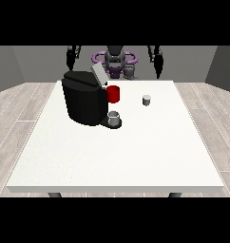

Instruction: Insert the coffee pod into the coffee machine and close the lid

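A: Where are the hands?

B: The hand at the view's left (71, 58) and the hand at the view's right (158, 60) both hang at the far edge of the table (112, 156), holding nothing. If the fingers are spread, I cannot tell.

A: And the coffee pod (146, 100)?

B: It stands alone, right of the coffee machine (84, 97), whose lid (99, 75) is tilted up. I judge it light, stiff and smooth, so take it by its sides.

White table (112, 161), grey walls (36, 64), wooden floor (22, 104)
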